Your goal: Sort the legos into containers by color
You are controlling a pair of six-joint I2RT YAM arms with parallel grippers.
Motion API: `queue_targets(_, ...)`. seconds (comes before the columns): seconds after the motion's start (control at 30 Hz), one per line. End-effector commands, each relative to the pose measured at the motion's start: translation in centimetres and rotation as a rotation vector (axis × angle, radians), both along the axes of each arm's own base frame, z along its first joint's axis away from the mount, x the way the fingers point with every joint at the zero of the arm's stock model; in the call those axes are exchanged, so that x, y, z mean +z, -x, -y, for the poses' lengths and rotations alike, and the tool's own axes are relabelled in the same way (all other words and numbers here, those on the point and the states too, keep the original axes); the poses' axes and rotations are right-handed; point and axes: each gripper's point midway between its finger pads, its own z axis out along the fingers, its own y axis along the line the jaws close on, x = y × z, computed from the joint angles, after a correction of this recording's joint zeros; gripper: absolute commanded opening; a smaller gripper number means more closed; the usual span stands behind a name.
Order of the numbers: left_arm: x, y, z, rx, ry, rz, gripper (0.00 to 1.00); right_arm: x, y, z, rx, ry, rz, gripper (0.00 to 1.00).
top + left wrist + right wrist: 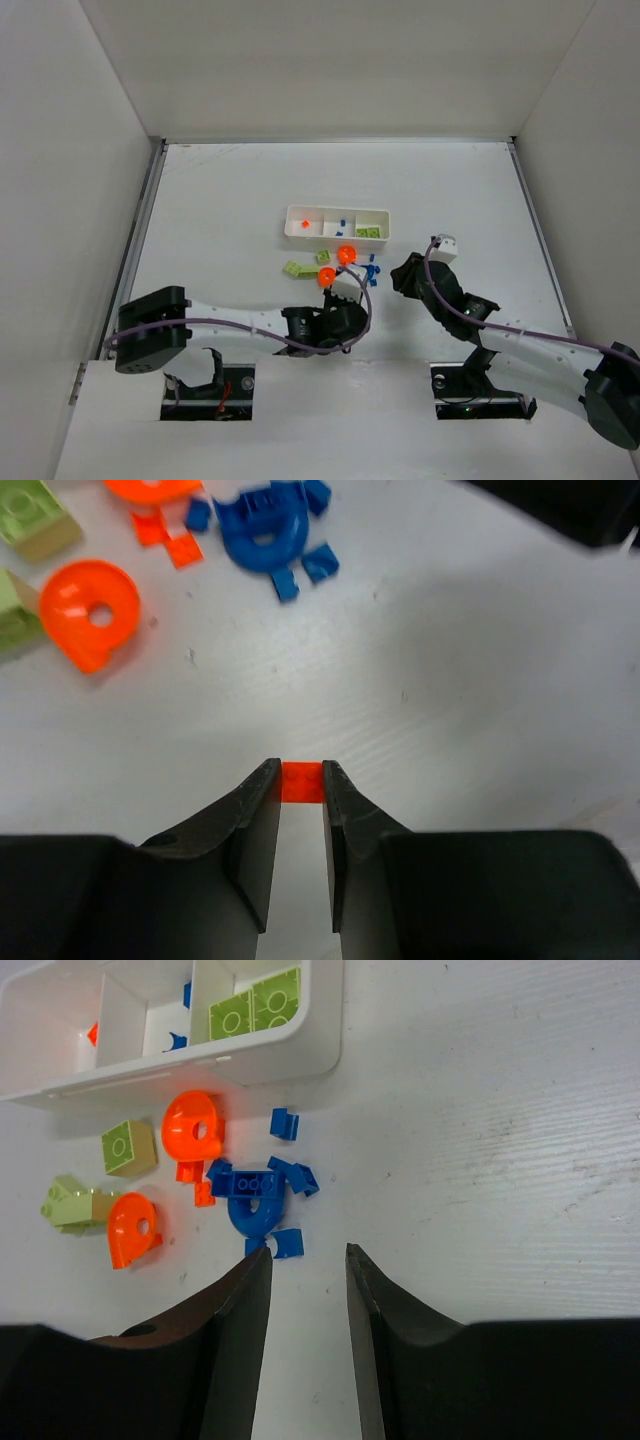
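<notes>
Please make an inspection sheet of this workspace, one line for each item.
Surface: white table, faint scuffs.
Job's things: tray holds sorted pieces, with orange, blue and green each in its own cell. Green bricks, orange discs and blue bits lie loose beside it.
Clutter: nothing seen.
Grippers: left gripper shut on a small orange bit; right gripper open and empty, near the blue bits.
Cables: a purple cable runs along each arm.
Surroundings: white walls on three sides.
</notes>
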Motion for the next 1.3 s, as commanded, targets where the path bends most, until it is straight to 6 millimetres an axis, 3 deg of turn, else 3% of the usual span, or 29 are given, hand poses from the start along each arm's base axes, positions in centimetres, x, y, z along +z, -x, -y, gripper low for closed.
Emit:
queue_targets(0.0,3.5,-2.6,-1.1,0.032,0.054,0.040,0.19,0.5,-0.3,-0.3,-0.005,-0.020,0.018,0.42)
queue_targets(0.2,8.0,-10.5,-4.0,0.171,0.135,0.066,0.19,0.4,-0.4,-1.0,0.009,-0.025,0.014,0.42)
queue_targets(0.3,8.9,-14.8,-5.6,0.243,0.156,0.068,0.19,0.2,-0.2,-1.9,0.029,-0.017,0.009,0.42)
queue_targets(0.47,7.8,-20.5,-7.5,0.331,0.136,0.046,0.19,-0.4,-0.1,-3.2,0.057,0.003,-0.009,0.41)
queue_targets(0.63,5.4,-24.1,-9.3,0.400,0.096,0.029,0.20,-0.9,-0.4,-3.8,0.056,0.021,-0.021,0.42)
queue_targets(0.77,3.5,-25.4,-9.8,0.429,0.076,0.007,0.23,-1.5,-0.6,-4.3,0.057,0.041,-0.033,0.44)
queue_targets(1.0,3.5,-25.5,-10.0,0.445,0.099,0.013,0.43,-1.5,-1.1,-5.0,0.064,0.067,-0.033,0.44)
queue_targets(1.13,4.4,-24.0,-10.3,0.437,0.122,0.027,0.45,-2.0,-1.5,-5.5,0.069,0.089,-0.046,0.46)
queue_targets(1.27,4.4,-20.7,-10.7,0.413,0.148,0.030,0.43,-2.9,-2.0,-6.1,0.077,0.114,-0.064,0.46)
